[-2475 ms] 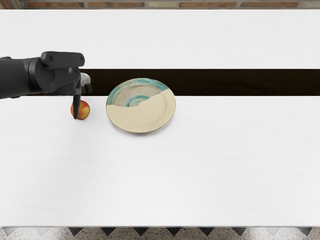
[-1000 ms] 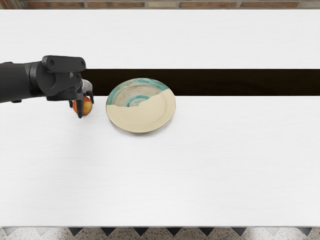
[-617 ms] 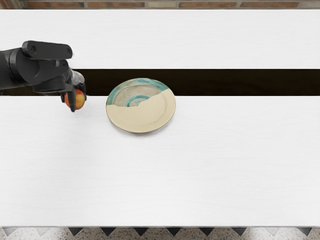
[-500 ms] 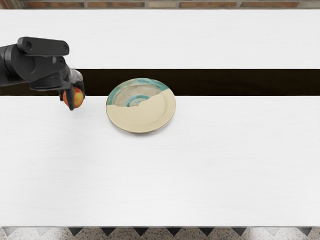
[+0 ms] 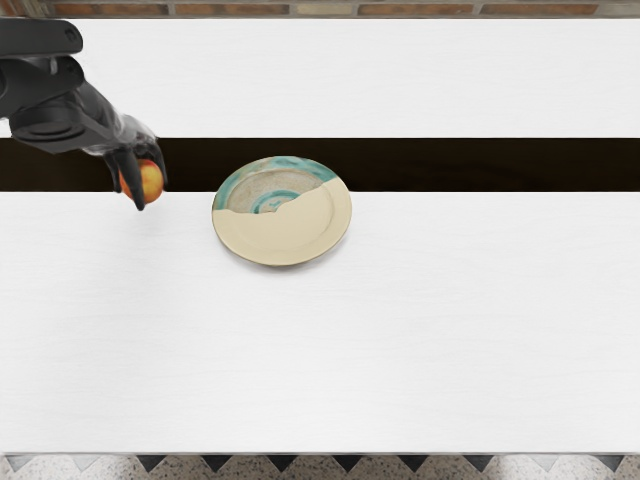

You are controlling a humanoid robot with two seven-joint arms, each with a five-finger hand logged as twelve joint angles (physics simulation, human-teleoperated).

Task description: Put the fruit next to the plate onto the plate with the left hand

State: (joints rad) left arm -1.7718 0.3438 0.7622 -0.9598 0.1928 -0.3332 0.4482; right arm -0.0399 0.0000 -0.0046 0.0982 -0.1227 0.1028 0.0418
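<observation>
The table [image 5: 400, 330] is white and matt, with a faint fine grain like painted wood. The plate [image 5: 282, 211] looks ceramic: its far part is speckled grey with teal glaze rings, its near part plain, smooth cream (hardly any gloss on either). The fruit [image 5: 150, 181] has smooth red-to-yellow skin with a soft sheen. The left hand [image 5: 128, 160] is dark, matt and plastic-like. Along the near edge runs a speckled terrazzo floor [image 5: 320, 466]; at the far edge, rough brick [image 5: 320, 8].
</observation>
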